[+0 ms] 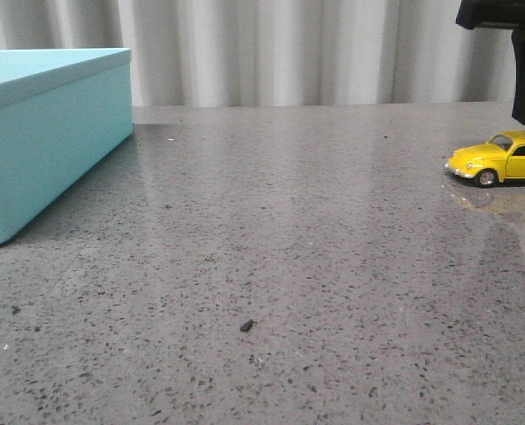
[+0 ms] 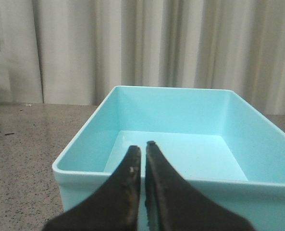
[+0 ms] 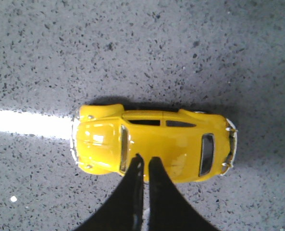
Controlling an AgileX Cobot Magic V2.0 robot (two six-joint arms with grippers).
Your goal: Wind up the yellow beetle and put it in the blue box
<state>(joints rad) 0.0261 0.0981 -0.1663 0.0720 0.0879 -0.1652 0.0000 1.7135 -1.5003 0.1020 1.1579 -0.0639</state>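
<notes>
Hovering right tool [image 3: 144,161], closed, above yellow beetle [image 3: 152,144]

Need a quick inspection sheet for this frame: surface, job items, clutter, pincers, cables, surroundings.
Surface: grey speckled stone table, glossy, with a glare patch near the car.
Job's things: yellow beetle on its wheels at the right edge, nose toward the box; blue box at the far left, open and empty inside in the left wrist view.
Clutter: one small dark crumb on the table.
Pincers: left pincer shut, hovering at the box's near wall; right pincer shut, above the beetle's roof, contact not clear.
Cables: nothing seen.
Surroundings: pale pleated curtain behind the table.
</notes>
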